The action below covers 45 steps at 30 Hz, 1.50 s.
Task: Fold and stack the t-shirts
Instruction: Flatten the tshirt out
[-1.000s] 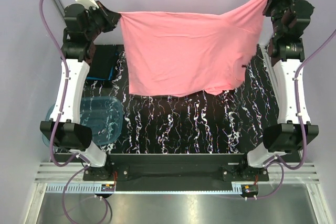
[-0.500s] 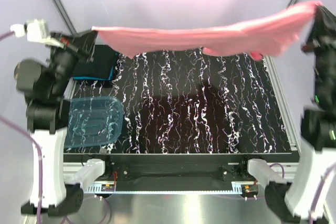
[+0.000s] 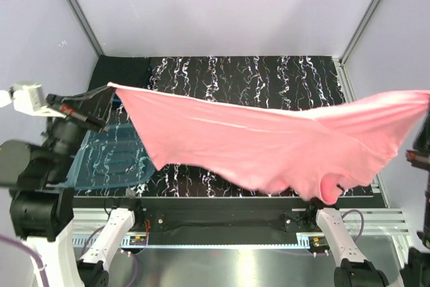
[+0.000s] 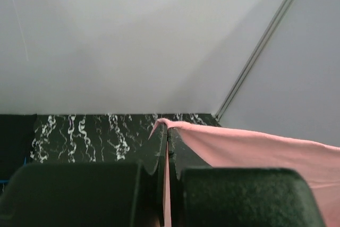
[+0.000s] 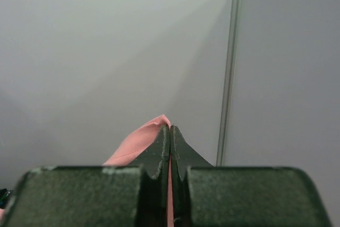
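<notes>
Right now, the salmon-pink t-shirt is not lying on anything: it hangs in the air, stretched like a wide sheet between the two arms, above the near half of the black marbled table. The left gripper has its two dark fingers pressed together on one corner of the cloth, and a thin strip of pink runs down through the narrow slit between them. From this corner the fabric goes away to the right as a flat, taut edge. The right gripper is closed in the same way, and a small peak of pink cloth stands up just behind its fingertips, in front of the pale wall and near a metal post. From above, the left corner of the shirt sits high at the left side and the other held corner reaches the right border of the view. Between them the cloth sags, and its lowest, wrinkled part hangs near the front right edge of the table. I cannot tell if this low part touches the surface. Under the left gripper, at the near left of the table, a translucent blue tub stands, partly covered by the shirt's left edge. The far half of the table stays visible behind the cloth.
</notes>
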Motion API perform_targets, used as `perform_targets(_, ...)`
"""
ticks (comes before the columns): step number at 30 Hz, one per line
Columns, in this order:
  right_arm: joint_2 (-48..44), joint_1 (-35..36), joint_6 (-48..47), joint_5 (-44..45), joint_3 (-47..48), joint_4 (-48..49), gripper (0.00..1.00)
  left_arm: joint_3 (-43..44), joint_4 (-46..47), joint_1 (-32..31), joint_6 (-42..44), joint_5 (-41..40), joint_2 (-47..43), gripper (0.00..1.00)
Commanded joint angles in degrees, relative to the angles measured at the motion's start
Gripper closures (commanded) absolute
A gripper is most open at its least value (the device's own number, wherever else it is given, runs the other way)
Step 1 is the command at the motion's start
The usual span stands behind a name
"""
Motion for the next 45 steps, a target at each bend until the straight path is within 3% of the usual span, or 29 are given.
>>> perform_targets(1,0.14,0.58,-0.43,5.48,5.03,-1.90,1.00,4.73,-1.85,-0.38,-0.82,0.25,-1.37,1.00)
perform_targets(7,5.23,0.76,-2.54,4.35,-3.74,4.68,1.00,0.44,0.07,-0.38,-0.83,-2.11,4.77,1.00)
perform_targets(13,11.12,0.76,-2.55,-3.04,-22.54,19.27,1.00,-7.20,8.15,-0.30,0.76,-3.35,14.27,1.00)
perform_targets(16,14.81,0.76,-2.46,-6.03,-35.08,28.57,1.00,-11.07,12.99,-0.29,1.98,-4.93,21.12,1.00)
perform_targets(25,34.05,0.67,-2.81,-10.78,-49.45,56.44,1.00,-8.38,23.54,-0.03,6.04,-3.71,49.06,1.00)
perform_targets(29,46.24,0.67,-1.58,-11.56,-48.94,65.58,1.00,-3.36,27.14,0.14,4.63,-2.04,59.61,1.00)
perform_targets(35,60.93,0.41,-1.84,-10.70,-41.03,68.76,1.00,8.32,23.99,0.23,7.70,-1.86,73.07,1.00)
perform_targets(45,70.45,0.23,-5.44,-9.02,-36.98,73.24,1.00,27.75,19.59,1.90,11.13,-1.16,89.50,1.00)
